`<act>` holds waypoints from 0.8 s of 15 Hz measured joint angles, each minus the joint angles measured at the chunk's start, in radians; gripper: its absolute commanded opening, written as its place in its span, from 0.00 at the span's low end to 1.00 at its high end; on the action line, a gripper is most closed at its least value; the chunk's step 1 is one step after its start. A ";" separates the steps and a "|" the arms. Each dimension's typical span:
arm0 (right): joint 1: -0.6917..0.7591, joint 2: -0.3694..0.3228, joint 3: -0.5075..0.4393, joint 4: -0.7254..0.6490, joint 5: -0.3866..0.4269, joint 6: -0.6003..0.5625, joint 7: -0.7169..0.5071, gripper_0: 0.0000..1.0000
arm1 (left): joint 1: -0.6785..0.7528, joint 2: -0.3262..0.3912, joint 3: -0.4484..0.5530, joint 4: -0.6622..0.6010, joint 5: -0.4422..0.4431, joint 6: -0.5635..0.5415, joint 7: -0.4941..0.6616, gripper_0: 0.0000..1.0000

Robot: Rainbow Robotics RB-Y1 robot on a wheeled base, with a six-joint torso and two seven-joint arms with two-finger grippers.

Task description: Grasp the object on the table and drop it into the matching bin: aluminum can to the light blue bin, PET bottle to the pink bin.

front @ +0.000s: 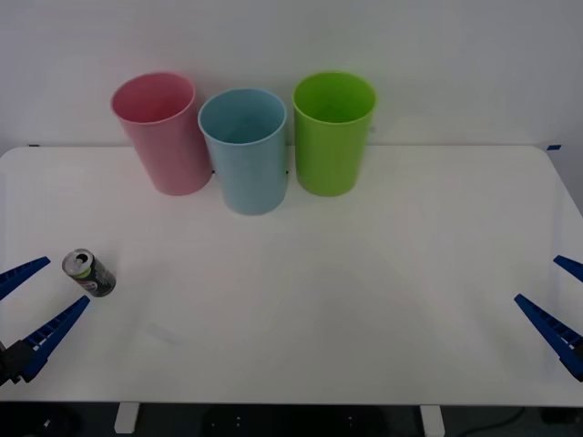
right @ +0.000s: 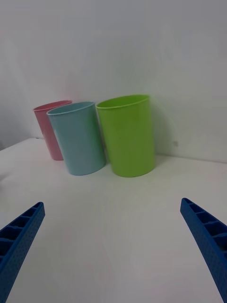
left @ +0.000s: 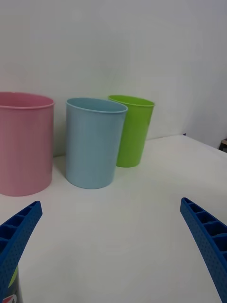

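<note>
Can (front: pixel 89 272) stands upright near the left edge of the white worktop (front: pixel 364 300), its silver top facing up. It sits below the spread blue fingers of the left end effector (front: pixel 36 300), which is released and holds nothing. To grab it well, that end effector should come down a long way and squeeze the round middle. Farther back stand the pink bin (front: pixel 164 137), the light blue bin (front: pixel 244 153) where it belongs, and a lime green bin (front: pixel 333 137). The right end effector (front: pixel 560 305) waits released at the right edge.

The far edge of the table (front: pixel 364 300) is blocked by the pink bin (front: pixel 164 132), light blue bin (front: pixel 244 150) and lime green bin (front: pixel 332 132). Bare tabletop is left before them.
</note>
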 measured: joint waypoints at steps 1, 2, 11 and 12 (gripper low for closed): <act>0.000 0.000 0.000 0.000 0.000 0.000 0.000 1.00 | 0.000 0.000 0.000 0.000 0.000 0.000 0.000 1.00; 0.000 0.000 0.000 0.000 0.000 0.000 0.000 1.00 | 0.000 0.000 0.000 0.000 0.000 0.000 0.000 1.00; 0.000 0.000 0.000 0.000 0.000 0.000 0.000 1.00 | 0.018 -0.004 -0.004 0.010 -0.036 0.008 -0.007 1.00; 0.000 0.000 0.000 0.000 0.000 0.000 0.000 1.00 | 0.027 -0.003 -0.003 0.010 -0.031 0.013 -0.011 1.00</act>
